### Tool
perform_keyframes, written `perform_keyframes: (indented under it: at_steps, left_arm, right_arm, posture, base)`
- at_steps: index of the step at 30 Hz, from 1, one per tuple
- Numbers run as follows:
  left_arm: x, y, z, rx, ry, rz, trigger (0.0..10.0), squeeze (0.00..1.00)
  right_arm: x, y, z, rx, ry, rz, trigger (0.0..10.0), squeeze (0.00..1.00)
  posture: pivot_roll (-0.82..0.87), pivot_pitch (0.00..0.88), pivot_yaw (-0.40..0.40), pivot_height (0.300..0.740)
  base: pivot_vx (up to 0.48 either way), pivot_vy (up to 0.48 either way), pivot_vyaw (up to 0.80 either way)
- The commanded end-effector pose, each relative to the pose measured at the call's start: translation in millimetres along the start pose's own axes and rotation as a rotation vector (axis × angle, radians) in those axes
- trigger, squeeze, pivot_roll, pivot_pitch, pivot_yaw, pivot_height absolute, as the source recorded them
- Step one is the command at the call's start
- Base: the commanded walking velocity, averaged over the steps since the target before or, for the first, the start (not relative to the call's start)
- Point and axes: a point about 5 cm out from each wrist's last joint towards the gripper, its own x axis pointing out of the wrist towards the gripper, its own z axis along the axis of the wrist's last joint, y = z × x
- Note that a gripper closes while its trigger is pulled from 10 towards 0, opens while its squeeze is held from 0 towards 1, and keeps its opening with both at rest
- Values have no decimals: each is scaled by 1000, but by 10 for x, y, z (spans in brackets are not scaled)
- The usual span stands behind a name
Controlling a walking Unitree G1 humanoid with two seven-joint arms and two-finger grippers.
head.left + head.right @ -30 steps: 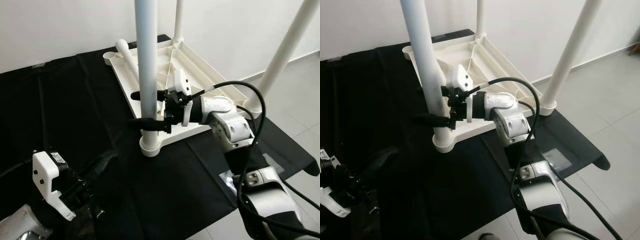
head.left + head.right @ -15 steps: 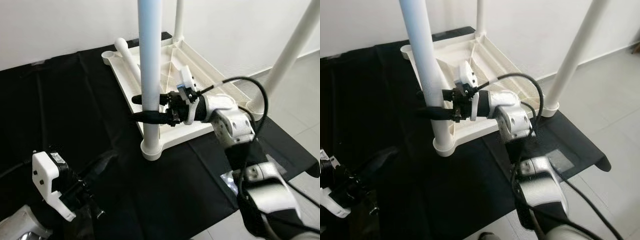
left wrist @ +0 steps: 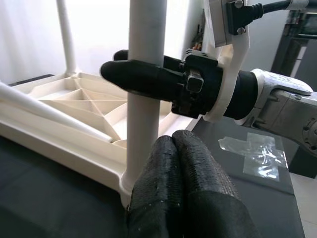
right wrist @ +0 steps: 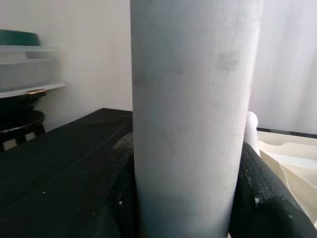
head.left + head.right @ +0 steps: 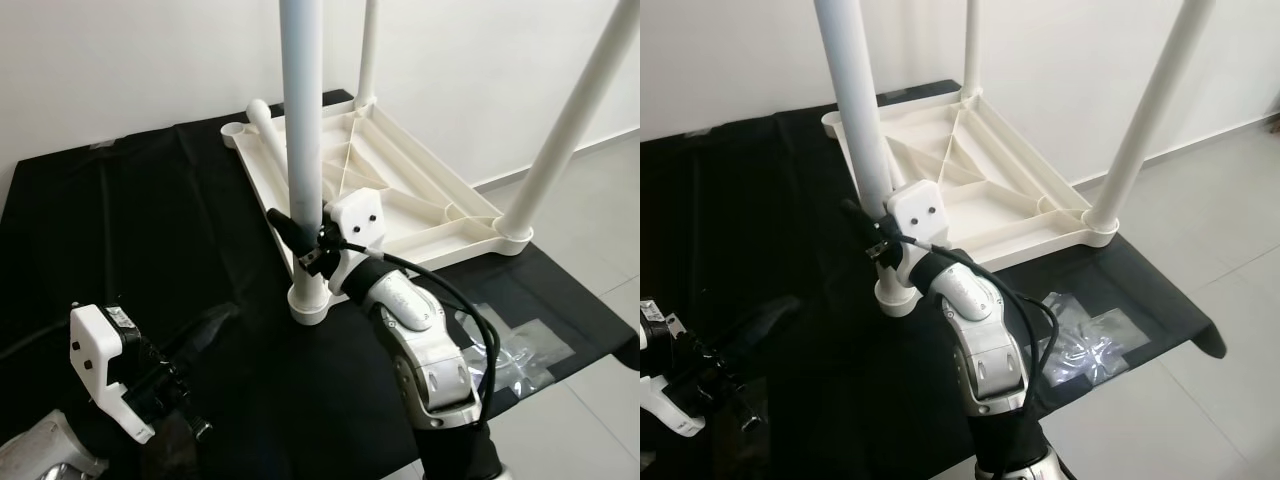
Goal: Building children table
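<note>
The white children's table top (image 5: 420, 200) lies upside down on a black cloth (image 5: 150, 230). Three white legs stand up from its corners. My right gripper (image 5: 298, 232) is shut on the near leg (image 5: 301, 130), a little above that leg's corner socket (image 5: 308, 300). In the right wrist view the leg (image 4: 193, 109) sits tight between both black fingers (image 4: 116, 198). Another white leg (image 5: 266, 126) lies loose across the far left corner of the table top. My left gripper (image 5: 205, 325) hovers low at the front left, shut and empty, its fingertips (image 3: 176, 148) pointing at the near leg.
Two more legs rise at the far corner (image 5: 368, 50) and the right corner (image 5: 572, 115). Clear tape is stuck on the cloth at the right front. Beyond the cloth's right edge is grey tiled floor (image 5: 600, 190), and a white wall stands behind.
The camera has shifted. My right arm has swung round from the right side to the near side of the leg, the gripper staying around it. The left gripper has stayed put.
</note>
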Motion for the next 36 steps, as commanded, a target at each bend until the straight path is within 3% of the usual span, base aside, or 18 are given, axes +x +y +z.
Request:
perform_keyframes:
  at_steps: [1, 2, 4, 5, 8, 9, 10, 14, 15, 17, 18, 24, 25, 30, 36]
  left_arm:
    - [-15, 1, -46, -15, 15, 5, 10000, 0]
    - [-18, 3, -46, -13, 16, 6, 10000, 0]
    - [-21, 14, -38, -8, 16, 9, 10000, 0]
    - [-20, 18, -32, -6, 15, 9, 10000, 0]
    - [-17, 19, -27, -5, 14, 9, 10000, 0]
    - [-17, 15, -26, -3, 14, 10, 10000, 0]
    - [-17, 15, -26, -3, 14, 10, 10000, 0]
    - [-28, -3, -24, -3, 16, 13, 10000, 0]
    - [-33, -10, -25, -4, 18, 14, 10000, 0]
    - [-37, -14, -25, -4, 20, 14, 10000, 0]
    - [-42, -21, -22, -5, 21, 14, 10000, 0]
    - [-61, -40, -12, -8, 30, 15, 10000, 0]
    - [-67, -43, -10, -8, 32, 16, 10000, 0]
    - [-77, -48, -4, -9, 35, 19, 10000, 0]
    - [-77, -46, -8, -8, 37, 20, 10000, 0]
  right_arm:
    - [-31, 44, -354, 44, 188, 14, 0, 0]
    - [-10, 46, -320, 53, 170, 30, 10000, 0]
    - [35, -1, -246, 1, 145, 81, 10000, 0]
    - [70, -55, -196, 33, 117, 129, 10000, 1000]
    - [89, -90, -162, 58, 99, 160, 10000, 1000]
    - [120, -161, -97, 87, 65, 247, 10000, 1000]
    - [120, -161, -97, 87, 65, 247, 10000, 1000]
    - [174, -409, 96, 57, 4, 540, 10000, 1000]
    - [191, -460, 121, 47, 5, 575, 10000, 169]
    - [203, -492, 136, 40, 5, 589, 10000, 169]
    - [224, -526, 148, 52, 9, 620, 10000, 0]
    - [296, -585, 173, 85, 23, 708, 10000, 0]
    - [311, -586, 179, 96, 21, 736, 0, 0]
    - [338, -601, 188, 105, 15, 796, 0, 0]
    - [344, -640, 180, 103, -8, 766, 0, 0]
  posture:
    - [-30, 180, -6, 740]
    - [-27, 180, -5, 740]
    - [-27, 180, -5, 740]
    - [-22, 180, -5, 740]
    - [-20, 181, -5, 740]
    - [-19, 182, -7, 740]
    - [-19, 182, -7, 740]
    - [-10, 188, -10, 740]
    - [-5, 190, -10, 740]
    - [-5, 190, -10, 740]
    - [3, 196, -11, 740]
    - [14, 207, -10, 740]
    - [16, 209, -9, 740]
    - [19, 213, -12, 740]
    - [14, 211, -12, 740]
  base:
    - [0, 0, 0]
    - [0, 0, 0]
    - [0, 0, 0]
    - [0, 0, 0]
    - [0, 0, 0]
    - [0, 0, 0]
    - [0, 0, 0]
    - [0, 0, 0]
    - [0, 0, 0]
    - [0, 0, 0]
    - [0, 0, 0]
    - [0, 0, 0]
    - [0, 0, 0]
    - [0, 0, 0]
    - [0, 0, 0]
